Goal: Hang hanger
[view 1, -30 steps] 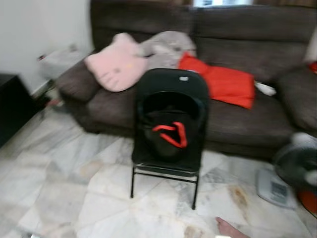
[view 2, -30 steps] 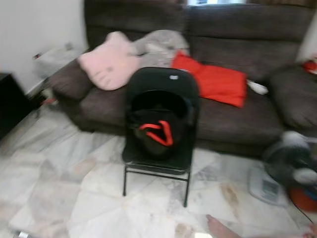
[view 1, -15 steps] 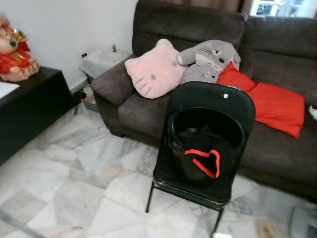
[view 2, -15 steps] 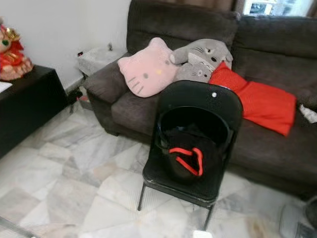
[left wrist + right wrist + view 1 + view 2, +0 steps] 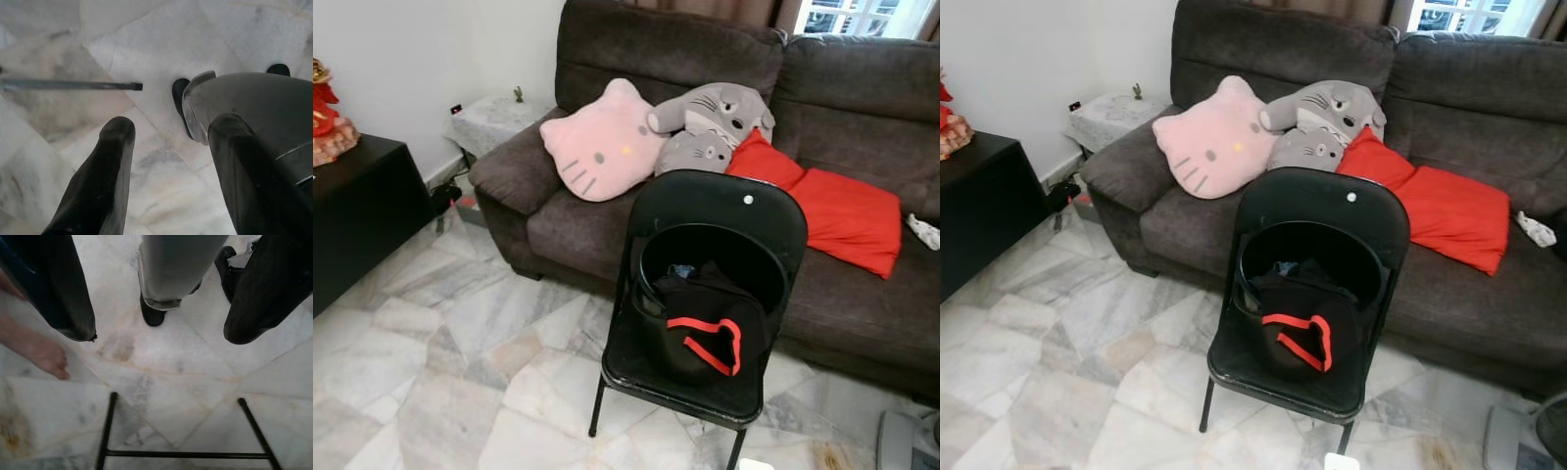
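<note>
Facing a black metal folding chair [image 5: 720, 211] on the white marble floor [image 5: 431, 372], just in front of a dark brown fabric sofa [image 5: 862, 294]. Carries on its seat a black round tub of clothes, a black garment with red trim hanging over its rim. Cannot tell where the hanger is among that dark bundle. Lying on the sofa behind: a pink cat-face cushion [image 5: 597, 147] at left, a grey plush animal [image 5: 715, 113] beside it, a red rectangular cushion [image 5: 837, 211] to the right. Far left, a low black cabinet [image 5: 357, 225]. Hanging low over the floor with fingers spread and empty: left claw [image 5: 171, 125]. Likewise spread, holding nothing: right claw [image 5: 159, 333], near a person's bare foot [image 5: 41, 352].
</note>
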`<state>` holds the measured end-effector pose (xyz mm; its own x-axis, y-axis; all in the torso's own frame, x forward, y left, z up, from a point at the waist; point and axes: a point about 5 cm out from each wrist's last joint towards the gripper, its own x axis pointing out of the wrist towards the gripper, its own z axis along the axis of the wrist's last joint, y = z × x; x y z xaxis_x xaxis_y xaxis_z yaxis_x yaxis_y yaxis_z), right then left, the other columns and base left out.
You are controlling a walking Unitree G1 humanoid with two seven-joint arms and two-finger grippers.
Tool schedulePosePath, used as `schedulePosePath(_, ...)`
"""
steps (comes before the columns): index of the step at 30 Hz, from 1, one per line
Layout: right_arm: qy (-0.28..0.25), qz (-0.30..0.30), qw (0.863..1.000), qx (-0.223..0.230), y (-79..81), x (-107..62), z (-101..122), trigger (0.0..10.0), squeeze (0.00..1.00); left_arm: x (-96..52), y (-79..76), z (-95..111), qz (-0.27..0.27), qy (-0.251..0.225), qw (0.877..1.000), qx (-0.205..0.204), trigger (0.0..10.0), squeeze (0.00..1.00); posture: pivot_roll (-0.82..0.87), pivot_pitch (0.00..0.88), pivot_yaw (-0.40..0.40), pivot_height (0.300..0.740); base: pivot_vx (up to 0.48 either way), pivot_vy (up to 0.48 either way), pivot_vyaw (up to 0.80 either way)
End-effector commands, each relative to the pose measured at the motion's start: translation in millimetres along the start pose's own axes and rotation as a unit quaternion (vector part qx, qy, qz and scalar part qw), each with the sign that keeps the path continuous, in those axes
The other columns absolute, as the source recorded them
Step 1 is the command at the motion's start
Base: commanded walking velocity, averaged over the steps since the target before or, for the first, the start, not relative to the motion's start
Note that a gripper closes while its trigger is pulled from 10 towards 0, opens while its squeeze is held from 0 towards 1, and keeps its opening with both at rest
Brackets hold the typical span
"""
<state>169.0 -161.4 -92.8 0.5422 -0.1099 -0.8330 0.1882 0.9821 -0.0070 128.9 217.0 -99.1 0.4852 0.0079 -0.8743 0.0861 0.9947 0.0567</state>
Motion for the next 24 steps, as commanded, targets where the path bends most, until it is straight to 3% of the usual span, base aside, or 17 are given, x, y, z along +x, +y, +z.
schedulePosePath(1, -0.026, -0.011, 1.0, 0.008, -10.0, 2.3, 16, 10.0, 0.0, -0.4, -0.4, -3, -0.003, 0.006, 1.0, 0.005, 10.0, 0.0, -0.1, 0.056, 0.025, 0.74, 0.0, 0.0, -0.8)
schedulePosePath(19, -0.008, -0.013, 1.0, 0.008, -19.7, 1.6, 8, 10.0, 0.0, -0.4, -0.7, -3, -0.006, 0.006, 1.0, 0.008, 10.0, 0.0, -0.1, 0.057, 0.025, 0.74, 0.0, 0.0, -0.8)
schedulePosePath(24, -0.009, -0.012, 1.0, 0.003, -21.1, 1.2, 7, 10.0, 0.0, -0.4, -0.7, -2, -0.006, 0.006, 1.0, 0.01, 10.0, 0.0, -0.1, 0.057, 0.025, 0.74, 0.0, 0.0, 0.0)
